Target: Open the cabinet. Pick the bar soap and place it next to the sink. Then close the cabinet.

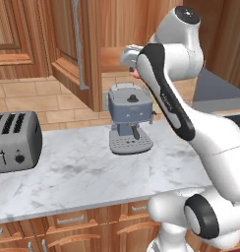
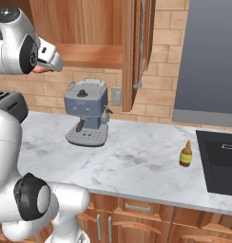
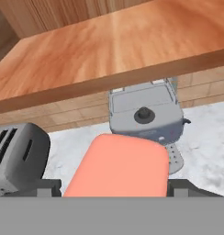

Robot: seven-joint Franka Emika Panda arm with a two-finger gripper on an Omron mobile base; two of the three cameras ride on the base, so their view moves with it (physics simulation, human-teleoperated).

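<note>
Hand view: bar soap (image 3: 119, 165), a broad salmon block, sits right between my finger tips, above the coffee machine (image 3: 145, 112) and toaster (image 3: 19, 153), just off the cabinet (image 3: 109, 50) shelf edge.
Fingers: spread wide with the soap across the gap; it looks held.
Where it is: up in the air by the open cabinet; from the left base view a pink sliver of it peeks beside my gripper (image 1: 133, 60).
Handling, my guess: light, stiff, and likely slick on the flat faces.
Best hold: pads on the two long sides, mid-length, so it can't pivot.
Destination: sink (image 2: 221, 163) far along the marble counter (image 2: 137, 161), past the amber bottle (image 2: 186, 154).
Cabinet door: swung open, handle (image 1: 78, 44) showing.
</note>
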